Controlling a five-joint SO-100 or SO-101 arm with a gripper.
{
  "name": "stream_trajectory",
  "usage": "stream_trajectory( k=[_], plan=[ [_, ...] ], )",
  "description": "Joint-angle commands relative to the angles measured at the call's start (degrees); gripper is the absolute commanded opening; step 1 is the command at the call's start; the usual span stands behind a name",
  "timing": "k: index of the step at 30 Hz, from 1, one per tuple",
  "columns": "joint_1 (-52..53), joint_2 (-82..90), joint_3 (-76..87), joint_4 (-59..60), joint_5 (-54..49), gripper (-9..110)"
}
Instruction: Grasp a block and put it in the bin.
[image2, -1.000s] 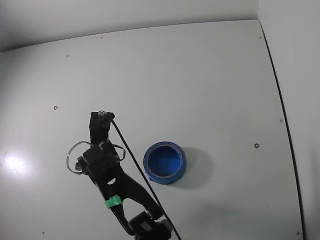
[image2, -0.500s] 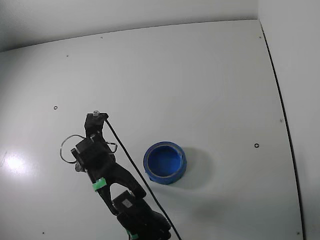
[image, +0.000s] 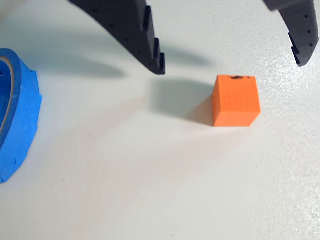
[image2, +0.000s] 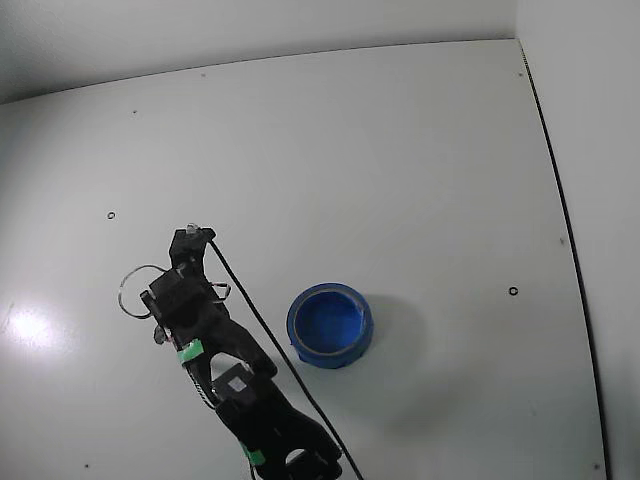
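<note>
The block (image: 236, 100) is a small orange-red cube with a dark smudge on its top edge, standing on the white table in the wrist view. My gripper (image: 230, 64) is open, its two black fingers coming in from the top edge. The block sits just below the fingertips, between them sideways, touching neither. The bin (image: 20, 115) is a round blue container at the left edge of the wrist view. In the fixed view the bin (image2: 330, 325) stands right of my arm (image2: 215, 335), and the block is hidden there.
The white table (image2: 400, 150) stretches far behind and to the right of the bin. A black cable (image2: 260, 330) runs along the arm. The table's right edge (image2: 565, 230) is a dark line.
</note>
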Motion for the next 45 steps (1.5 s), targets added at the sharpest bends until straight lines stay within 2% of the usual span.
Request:
stream_trajectory(
  k=[1,10,19,27,30,35,36,40,45],
  plan=[
    [-0.44,0.18,-6.15,-0.97,0.00,40],
    [-0.44,-2.72,-7.38,-1.05,0.00,40],
    [-0.44,-3.69,-6.33,-8.26,0.00,40],
    [-0.44,-3.69,-6.33,-8.44,0.00,39],
    [-0.35,-3.69,-6.24,-8.26,-0.09,32],
    [0.18,-3.43,-6.15,-8.35,0.44,-1],
    [0.26,-3.08,-6.15,-8.26,0.62,-2],
    [1.05,-2.64,-4.83,-8.17,0.88,4],
    [5.71,7.12,1.41,-8.61,1.05,0]
  ],
)
